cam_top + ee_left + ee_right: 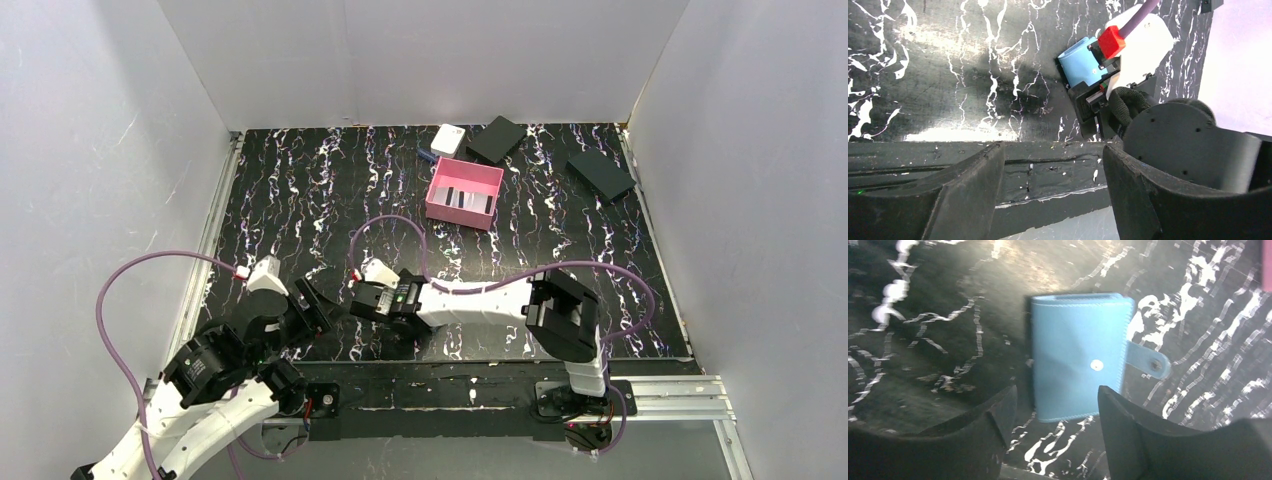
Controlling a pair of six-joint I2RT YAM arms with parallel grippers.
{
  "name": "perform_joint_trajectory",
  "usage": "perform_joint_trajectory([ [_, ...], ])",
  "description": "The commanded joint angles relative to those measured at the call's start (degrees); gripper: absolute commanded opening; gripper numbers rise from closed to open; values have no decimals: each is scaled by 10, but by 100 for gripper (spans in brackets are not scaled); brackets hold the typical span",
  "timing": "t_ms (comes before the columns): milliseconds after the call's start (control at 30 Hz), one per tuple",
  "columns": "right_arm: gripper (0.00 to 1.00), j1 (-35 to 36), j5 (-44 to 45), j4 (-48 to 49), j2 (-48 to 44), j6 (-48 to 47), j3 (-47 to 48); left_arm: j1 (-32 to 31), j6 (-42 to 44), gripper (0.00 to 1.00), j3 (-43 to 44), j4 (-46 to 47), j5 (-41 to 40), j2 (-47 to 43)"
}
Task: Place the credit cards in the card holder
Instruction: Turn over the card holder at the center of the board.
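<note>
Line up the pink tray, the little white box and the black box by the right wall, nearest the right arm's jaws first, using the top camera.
1. Pink tray, mid-table.
2. White box, back edge, just behind the tray.
3. Black box, back right corner.

Left arm [200, 425], white shell links, round black joint housings, right arm [480, 297] the same, chunky black elbow block [562, 315], purple cable [110, 290] looping off each wrist, red plug [1111, 41] on white wrist housing, broad matte black jaws, small screw holes in black housing.
</note>
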Motion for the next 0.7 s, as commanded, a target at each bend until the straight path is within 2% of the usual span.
perform_joint_trajectory([
  [0, 78, -6, -129, 96, -62, -27, -7, 1, -17, 70, -10, -20, -33, 10],
  [67, 83, -13, -170, 104, -95, -36, -8, 2, -12, 70, -16, 4, -19, 20],
  [133, 84, -41, -220, 111, -132, -36, -23, 2, -16, 72, -27, 28, 2, 43],
  [200, 78, -97, -300, 129, -181, -28, -61, 1, -14, 72, -42, 88, 43, 75],
  [267, 70, -157, -343, 159, -231, -32, -116, 2, -8, 70, -59, 152, 87, 115],
  [333, 63, -212, -367, 171, -266, -42, -161, 2, -23, 61, -81, 218, 121, 156],
  [400, 52, -272, -412, 176, -279, -55, -195, 3, -50, 49, -112, 315, 176, 198],
  [433, 48, -294, -430, 183, -282, -61, -209, 4, -62, 47, -128, 370, 197, 222],
  [533, 44, -355, -491, 233, -296, -68, -263, 4, -86, 39, -145, 481, 238, 318],
  [667, 38, -420, -590, 330, -306, -51, -329, 5, -102, 33, -133, 582, 271, 427],
])
